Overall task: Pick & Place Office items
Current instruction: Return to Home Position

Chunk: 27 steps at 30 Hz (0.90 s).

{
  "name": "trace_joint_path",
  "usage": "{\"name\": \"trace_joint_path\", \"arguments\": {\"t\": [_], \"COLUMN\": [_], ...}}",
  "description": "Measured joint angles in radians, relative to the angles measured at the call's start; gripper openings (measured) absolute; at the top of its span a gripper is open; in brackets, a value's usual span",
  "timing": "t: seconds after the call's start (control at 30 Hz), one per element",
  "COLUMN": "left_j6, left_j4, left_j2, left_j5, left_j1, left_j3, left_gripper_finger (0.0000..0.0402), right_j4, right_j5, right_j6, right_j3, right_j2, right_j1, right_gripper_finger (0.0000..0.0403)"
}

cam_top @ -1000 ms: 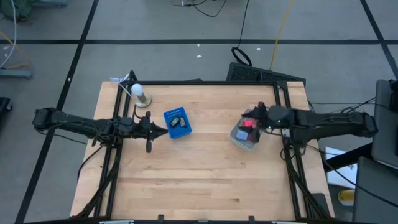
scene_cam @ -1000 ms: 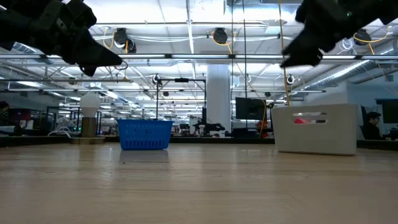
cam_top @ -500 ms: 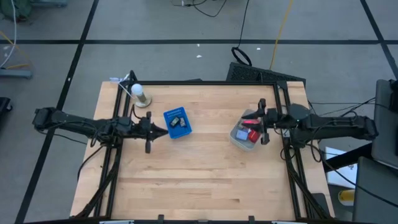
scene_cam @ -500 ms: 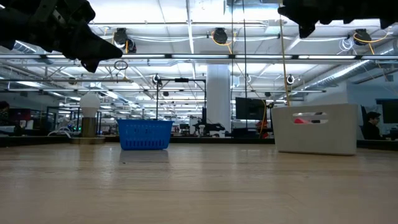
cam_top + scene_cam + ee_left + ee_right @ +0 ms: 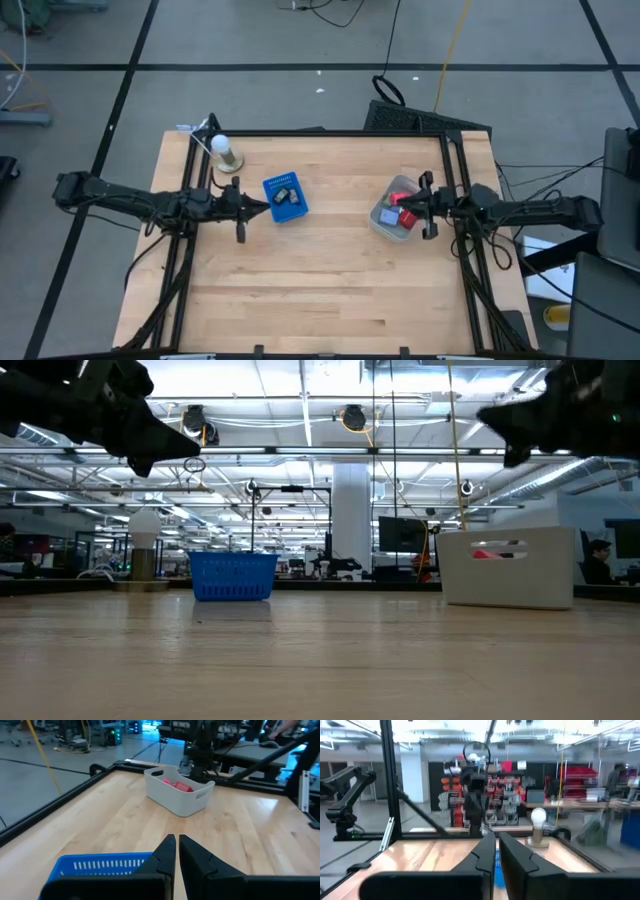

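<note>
Left gripper [image 5: 262,211]: fingers closed, hovering just beside the blue tray [image 5: 268,185], left-back part of table [image 5: 320,290]. Right gripper [image 5: 408,206]: fingers closed, above the grey bin [image 5: 385,228] near the right edge. Red and blue office items [image 5: 399,199] lie inside the bin.

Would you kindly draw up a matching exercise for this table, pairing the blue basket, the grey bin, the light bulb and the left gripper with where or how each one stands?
Column one:
1. blue basket
2. grey bin
3. light bulb
4. left gripper

Column two:
A. by the far left corner of the table
B. shut, raised off the wood
C. holds red pieces, on the right side
D. slotted walls, standing left of centre

Pairs: 1-D, 2-C, 3-A, 4-B.
</note>
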<state>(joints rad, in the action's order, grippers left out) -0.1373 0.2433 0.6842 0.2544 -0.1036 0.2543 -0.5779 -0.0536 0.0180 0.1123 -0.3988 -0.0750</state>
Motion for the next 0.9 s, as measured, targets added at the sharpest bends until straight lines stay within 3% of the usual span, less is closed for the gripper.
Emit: {"name": "trace_joint_path", "arguments": {"t": [0.13,0.4,0.6,0.9], "left_j6": [0.01,0.074,0.123,0.152], "left_j4": [0.002,0.026,0.034,0.208], "left_j2": [0.0,-0.005,-0.014,-0.013], "left_j5": [0.026,0.054,0.159,0.155], "left_j1": [-0.012,-0.057,-0.105,-0.126], "left_j3": [0.0,0.0,0.0,-0.154], "left_gripper_finger": [0.0024,0.0024,0.0024,0.0024], "right_j4": [-0.132,-0.099,-0.082,0.027], "right_j5": [0.002,-0.003,0.002,0.055], "right_j6": [0.015,0.006,-0.079,-0.098], "right_j3": [-0.09,-0.092,-0.094,-0.097], "right_j2": [0.041,0.055,0.057,0.052], "right_j1": [0.0,0.028,0.044,0.044], "right_gripper_finger": [0.0011,0.0006,0.0002,0.0001]}}
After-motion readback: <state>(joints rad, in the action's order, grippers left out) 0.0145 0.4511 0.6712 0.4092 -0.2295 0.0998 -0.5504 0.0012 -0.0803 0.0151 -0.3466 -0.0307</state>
